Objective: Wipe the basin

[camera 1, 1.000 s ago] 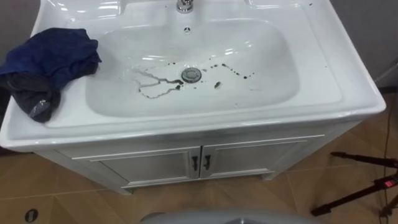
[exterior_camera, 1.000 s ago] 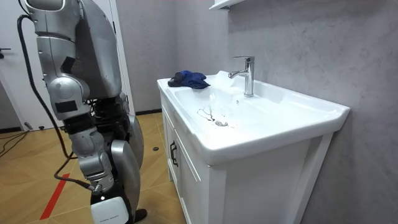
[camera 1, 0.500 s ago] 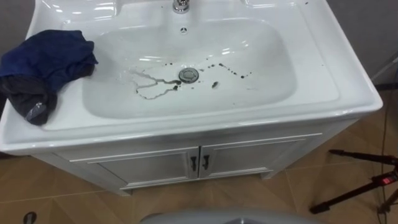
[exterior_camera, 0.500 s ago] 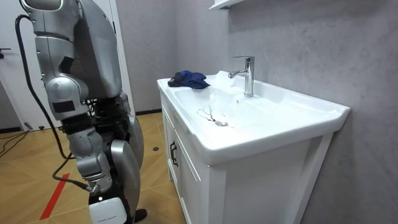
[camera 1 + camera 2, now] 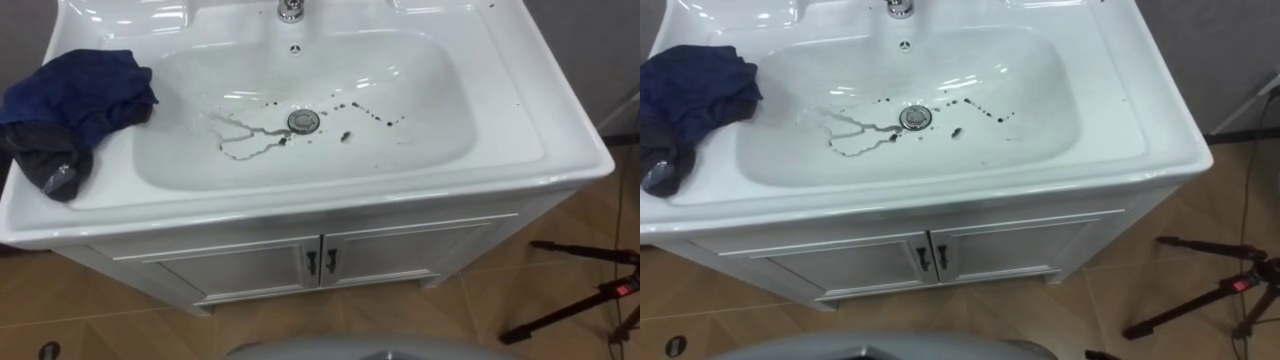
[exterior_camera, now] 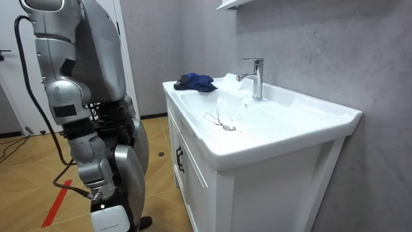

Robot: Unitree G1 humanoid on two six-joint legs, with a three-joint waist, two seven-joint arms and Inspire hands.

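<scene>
Blue cloth [image 5: 80,90] as before on left rim of stained basin [image 5: 500,120]

Both eye views look steeply down from the robot's head, close over the basin [image 5: 400,110] and doors [image 5: 250,266]. The room view stands farther off at its right, near rim height, facing the tap [image 6: 257,77]; all share the basin.

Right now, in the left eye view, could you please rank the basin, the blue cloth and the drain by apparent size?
Largest to smallest: basin, blue cloth, drain. None look close in size.
</scene>
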